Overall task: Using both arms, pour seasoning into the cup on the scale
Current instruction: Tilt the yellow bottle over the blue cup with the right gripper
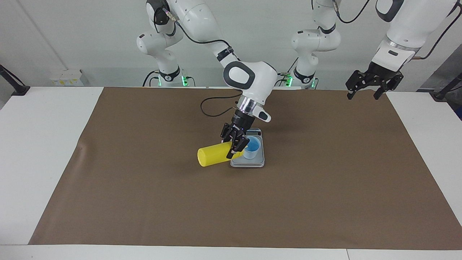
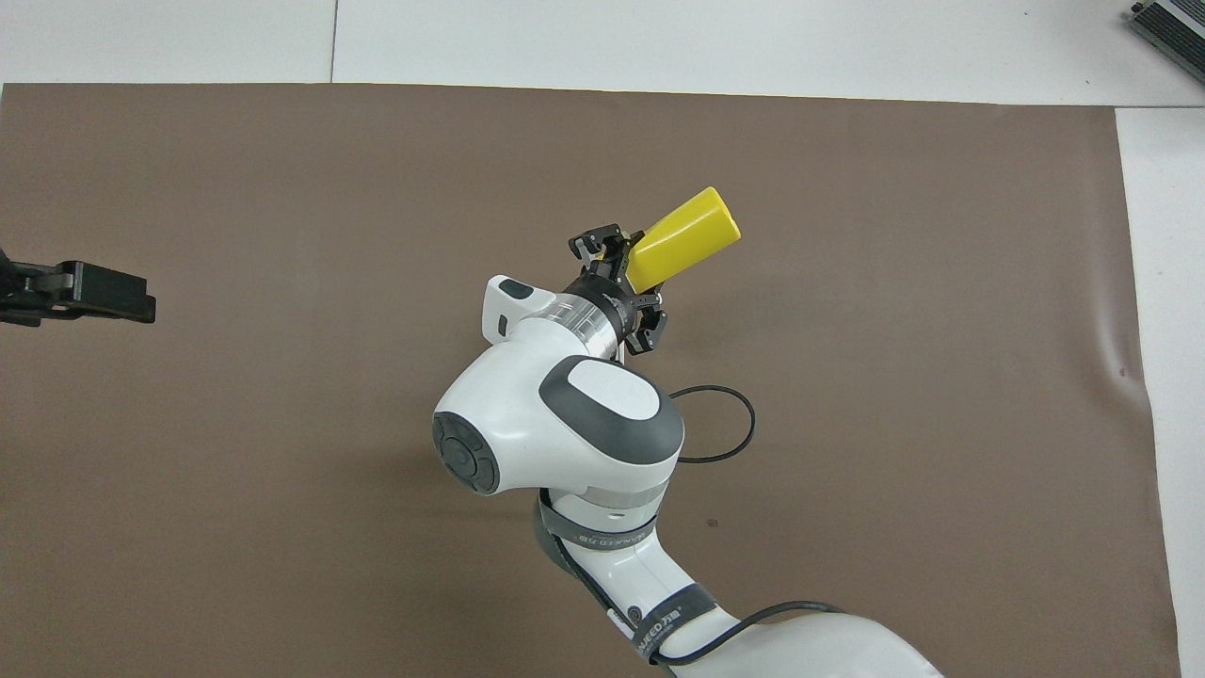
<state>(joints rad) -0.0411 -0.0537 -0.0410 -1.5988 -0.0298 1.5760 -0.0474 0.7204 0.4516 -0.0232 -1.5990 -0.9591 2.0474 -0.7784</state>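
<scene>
Right fingers point(image 1: 235, 148) clamped on tipped seasoning point(image 1: 213, 156) over cup point(image 1: 251, 147), left fingers point(image 1: 366, 89) spread, empty

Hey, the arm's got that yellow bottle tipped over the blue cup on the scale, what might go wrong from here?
1. The right gripper holds the seasoning bottle near its nozzle end, tipped at the cup; the nozzle itself is hidden, so seasoning may miss the cup.
2. The cup stands small and unheld on the scale, while the left gripper waits open away from it; a nudge could topple the cup.

No lettering on anything can be read.
</scene>
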